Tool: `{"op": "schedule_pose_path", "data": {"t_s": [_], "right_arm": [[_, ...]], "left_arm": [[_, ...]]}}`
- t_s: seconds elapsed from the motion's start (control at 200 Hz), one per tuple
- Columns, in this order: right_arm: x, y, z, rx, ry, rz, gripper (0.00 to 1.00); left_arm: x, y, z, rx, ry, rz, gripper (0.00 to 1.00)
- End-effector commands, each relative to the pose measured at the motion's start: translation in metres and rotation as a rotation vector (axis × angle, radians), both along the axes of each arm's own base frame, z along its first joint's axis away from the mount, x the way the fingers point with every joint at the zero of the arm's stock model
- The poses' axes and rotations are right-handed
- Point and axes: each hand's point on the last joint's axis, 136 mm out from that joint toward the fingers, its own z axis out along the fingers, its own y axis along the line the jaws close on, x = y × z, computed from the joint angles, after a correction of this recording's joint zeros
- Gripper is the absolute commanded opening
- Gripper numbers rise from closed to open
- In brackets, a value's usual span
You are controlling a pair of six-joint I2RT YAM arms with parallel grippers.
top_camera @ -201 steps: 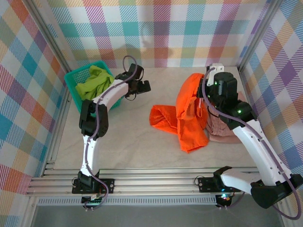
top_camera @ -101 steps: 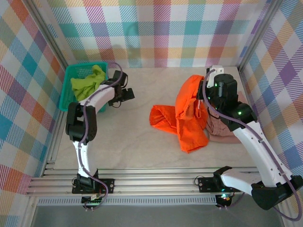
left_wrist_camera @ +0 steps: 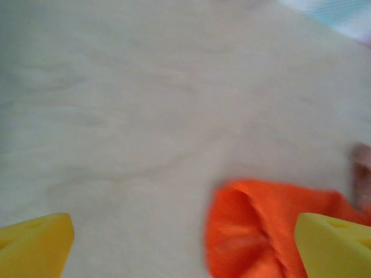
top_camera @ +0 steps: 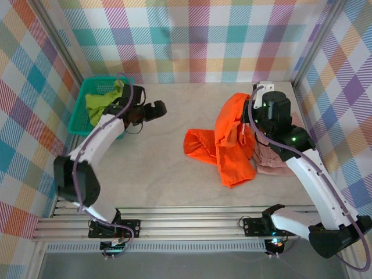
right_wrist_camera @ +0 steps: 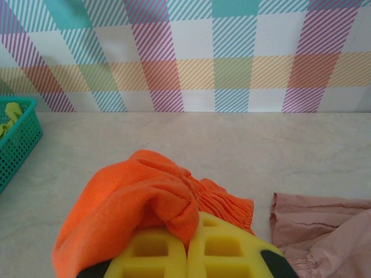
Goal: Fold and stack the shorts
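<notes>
- Looking down from above, we see the bright orange fabric shorts (top_camera: 229,145) right of centre on the pale tabletop (top_camera: 157,174), one part raised and the rest trailing down onto the surface toward the left.
- We find the right gripper (right_wrist_camera: 187,250) pinched closed on that raised part: its yellow fingers (right_wrist_camera: 152,252) meet with a fold of orange cloth caught between them, and more cloth drapes over their top.
- We note the dusty pink fabric shorts (top_camera: 273,163) lying flat just right of the orange pair, partly under it and under the right arm; the right wrist camera shows their gathered edge (right_wrist_camera: 324,231).
- We see the left gripper (top_camera: 159,108) spread wide with nothing in it, hanging over bare table left of centre, well apart from the orange cloth; its two yellow fingertips (left_wrist_camera: 35,246) sit at opposite lower corners of its own camera.
- We find the lime green fabric shorts (top_camera: 96,103) bunched in the teal plastic mesh basket (top_camera: 77,122) at the far left, by the plaid wall (top_camera: 203,35).
</notes>
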Motion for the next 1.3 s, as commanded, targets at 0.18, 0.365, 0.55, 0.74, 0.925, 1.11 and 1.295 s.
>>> {"op": "schedule_pose_path", "data": {"t_s": [0.18, 0.365, 0.55, 0.74, 0.925, 1.11, 1.295], "right_arm": [[0.018, -0.018, -0.014, -0.122, 0.039, -0.079, 0.00], [0.034, -0.040, -0.018, -0.099, 0.078, -0.145, 0.00], [0.042, -0.043, -0.025, -0.087, 0.103, -0.147, 0.00], [0.044, -0.044, -0.032, -0.085, 0.119, -0.140, 0.00], [0.041, -0.045, -0.036, -0.083, 0.122, -0.132, 0.00], [0.039, -0.044, -0.038, -0.077, 0.119, -0.120, 0.00], [0.039, -0.043, -0.039, -0.075, 0.120, -0.116, 0.00]], "left_arm": [[-0.116, -0.121, 0.014, -0.170, -0.151, -0.390, 0.90], [-0.157, -0.175, -0.030, -0.180, -0.101, -0.464, 0.85], [-0.187, -0.230, -0.073, -0.226, -0.008, -0.545, 0.76], [-0.218, -0.274, -0.116, -0.195, 0.082, -0.619, 0.67], [-0.219, -0.283, -0.154, -0.125, 0.129, -0.591, 0.59], [-0.214, -0.289, -0.173, -0.088, 0.146, -0.577, 0.51], [-0.207, -0.289, -0.182, -0.048, 0.147, -0.546, 0.43]]}}
